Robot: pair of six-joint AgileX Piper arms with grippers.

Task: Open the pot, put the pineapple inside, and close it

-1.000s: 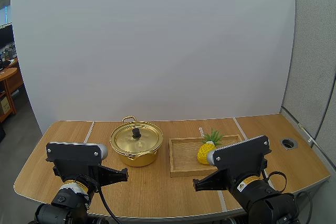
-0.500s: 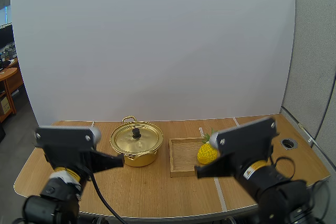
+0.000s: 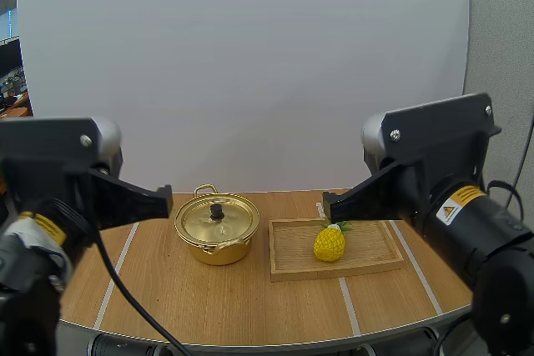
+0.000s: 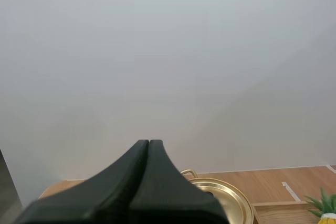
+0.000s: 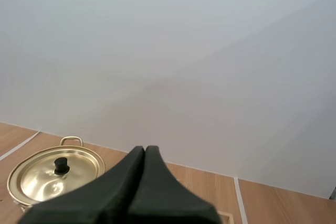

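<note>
Both arms were held high and level, pointing forward — the left gripper [image 3: 168, 198] and the right gripper [image 3: 326, 204] each had its fingers pressed together into one dark wedge.

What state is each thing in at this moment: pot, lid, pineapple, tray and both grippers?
Pot: closed, upright.
Lid: seated on the pot, untouched.
Pineapple: resting on the tray, not gripped.
Tray: lying flat, holding only the pineapple.
Left gripper: shut, holding nothing.
Right gripper: shut, holding nothing.
</note>
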